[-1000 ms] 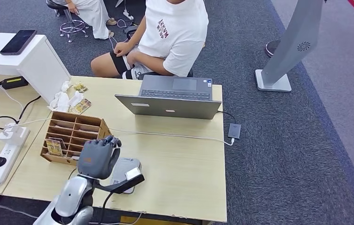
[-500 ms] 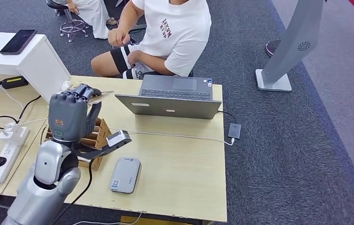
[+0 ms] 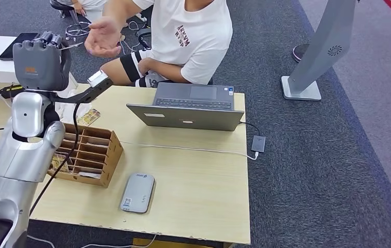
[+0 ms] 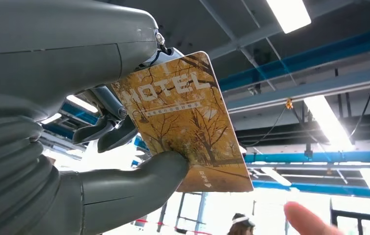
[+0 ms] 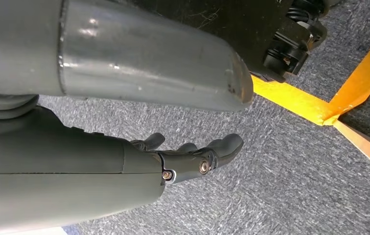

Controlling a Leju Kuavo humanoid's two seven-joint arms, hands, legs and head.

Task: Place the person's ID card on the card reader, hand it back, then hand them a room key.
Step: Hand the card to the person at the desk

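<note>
While a laptop [image 3: 193,106], a card reader [image 3: 138,192] and a wooden card box [image 3: 85,154] sit on the pale surface [image 3: 204,191] over grey carpet [image 3: 317,170], the left hand [image 3: 41,59] is raised high, pinching a room key [image 4: 188,117] marked MOTEL toward the person's open hand [image 3: 103,37]. The right hand [image 5: 193,156] hangs over the carpet, fingers [image 5: 224,146] loosely extended, holding nothing.
</note>
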